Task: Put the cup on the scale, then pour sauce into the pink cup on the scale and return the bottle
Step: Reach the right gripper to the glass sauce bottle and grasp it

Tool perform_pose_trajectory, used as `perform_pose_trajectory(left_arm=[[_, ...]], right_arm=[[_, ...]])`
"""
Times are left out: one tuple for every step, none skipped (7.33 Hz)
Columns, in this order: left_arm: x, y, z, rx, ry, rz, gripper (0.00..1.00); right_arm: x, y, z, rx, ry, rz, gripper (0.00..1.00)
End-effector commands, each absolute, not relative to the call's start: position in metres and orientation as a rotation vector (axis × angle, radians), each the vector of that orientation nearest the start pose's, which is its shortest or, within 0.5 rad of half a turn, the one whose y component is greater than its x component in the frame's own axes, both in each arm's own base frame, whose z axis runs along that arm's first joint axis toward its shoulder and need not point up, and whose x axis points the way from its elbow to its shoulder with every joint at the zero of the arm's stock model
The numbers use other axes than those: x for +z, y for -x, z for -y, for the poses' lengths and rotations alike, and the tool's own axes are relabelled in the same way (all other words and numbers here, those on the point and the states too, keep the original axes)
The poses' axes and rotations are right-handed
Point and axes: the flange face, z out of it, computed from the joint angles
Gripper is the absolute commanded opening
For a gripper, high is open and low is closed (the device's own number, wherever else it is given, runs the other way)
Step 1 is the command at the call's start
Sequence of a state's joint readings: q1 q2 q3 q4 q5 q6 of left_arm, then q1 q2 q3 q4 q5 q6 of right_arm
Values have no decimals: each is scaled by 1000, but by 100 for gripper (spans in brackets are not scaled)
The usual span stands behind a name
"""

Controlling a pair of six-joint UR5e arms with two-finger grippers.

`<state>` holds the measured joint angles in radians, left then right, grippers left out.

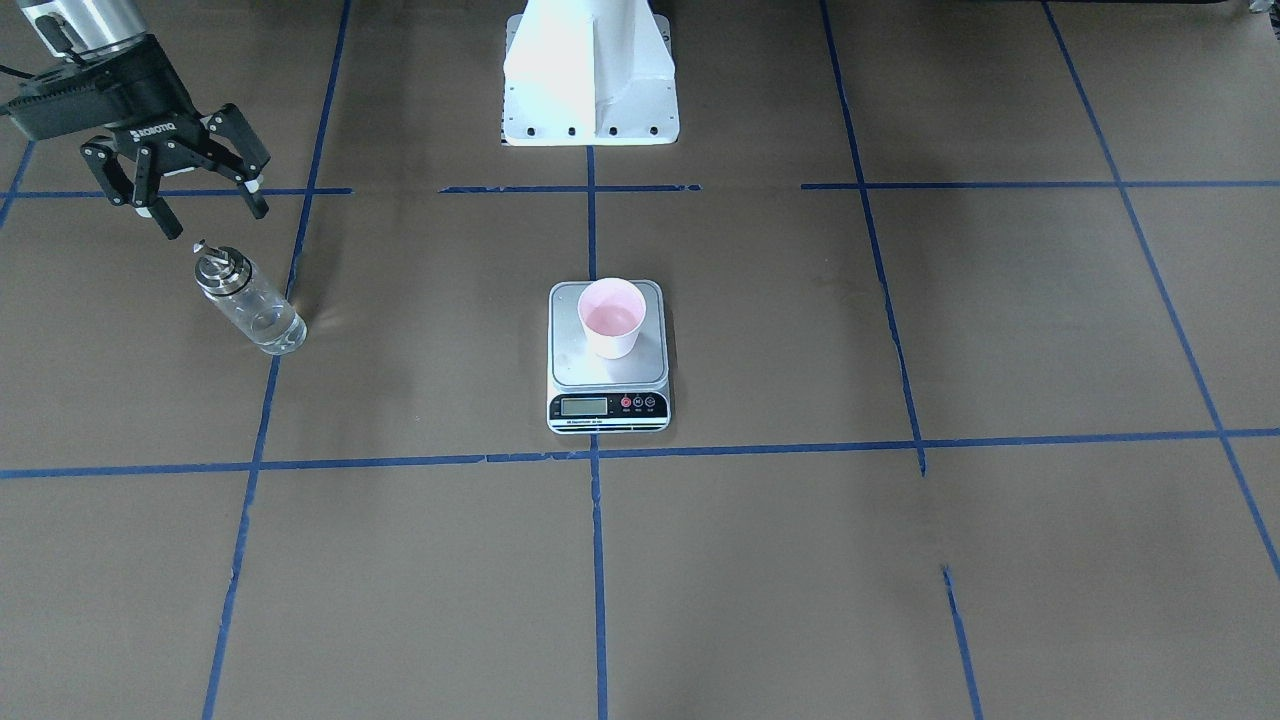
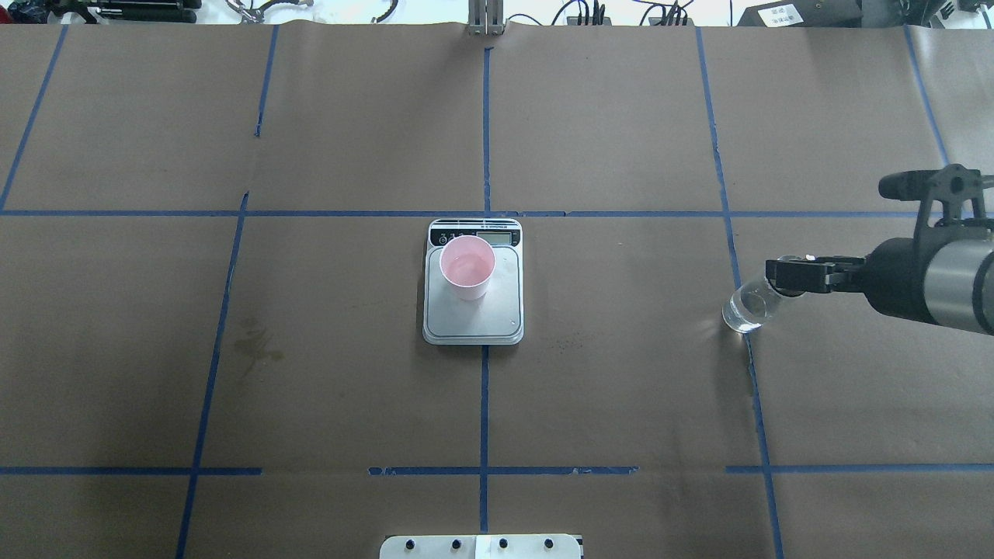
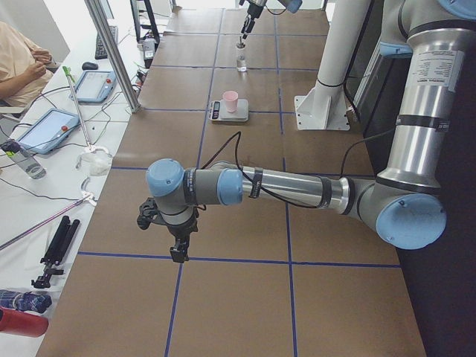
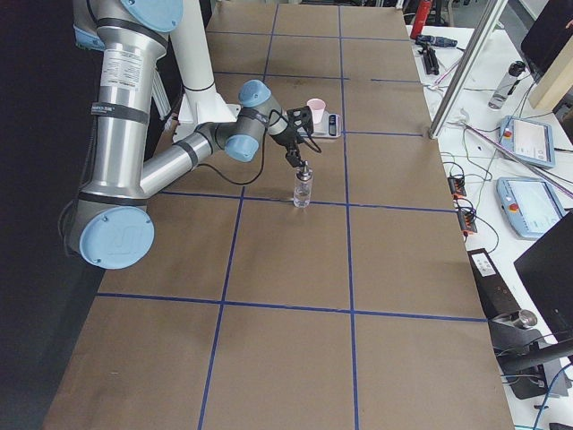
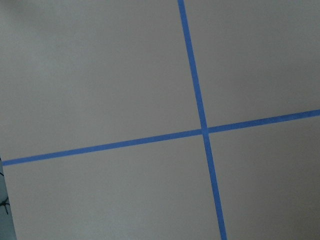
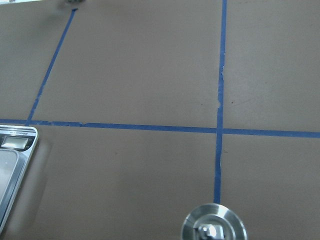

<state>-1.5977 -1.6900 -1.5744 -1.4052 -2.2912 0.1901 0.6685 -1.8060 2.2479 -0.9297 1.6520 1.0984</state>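
The pink cup (image 1: 612, 318) stands upright on the scale (image 1: 570, 368), toward the plate's side nearest the display. In the overhead view the cup (image 2: 467, 267) and the scale (image 2: 501, 310) sit at the table's middle. The glass bottle (image 1: 250, 305) with its silver pourer cap stands on the table on my right side, with clear sauce in it. My right gripper (image 1: 215, 218) is open and empty, just above the cap, not touching it. The right wrist view shows the cap (image 6: 214, 229) from above. My left gripper (image 3: 178, 249) shows only in the exterior left view, high over bare table; I cannot tell its state.
The robot's white base (image 1: 590, 75) stands behind the scale. Blue tape lines (image 1: 596, 560) cross the brown table cover. Tablets (image 3: 48, 128), cables and a seated person (image 3: 18, 59) are beyond the table's far edge.
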Motion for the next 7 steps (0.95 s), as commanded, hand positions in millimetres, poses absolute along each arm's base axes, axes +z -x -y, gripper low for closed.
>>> perform_pose_trajectory(left_arm=[[616, 81, 532, 142, -41, -732, 100], [616, 81, 532, 142, -42, -732, 100], [616, 81, 532, 144, -43, -732, 100], [616, 81, 532, 144, -43, -732, 100], [616, 81, 533, 144, -43, -732, 100], [617, 81, 532, 144, -42, -732, 100], [615, 81, 533, 145, -45, -732, 100]], right_arm=[[378, 216, 333, 175, -613, 924, 100], [379, 214, 335, 198, -666, 894, 100], [384, 225, 325, 205, -740, 836, 100], [389, 246, 312, 210, -822, 777, 100], [401, 261, 304, 213, -867, 733, 100], [414, 277, 295, 255, -913, 710, 100], [430, 286, 290, 272, -959, 710, 100]])
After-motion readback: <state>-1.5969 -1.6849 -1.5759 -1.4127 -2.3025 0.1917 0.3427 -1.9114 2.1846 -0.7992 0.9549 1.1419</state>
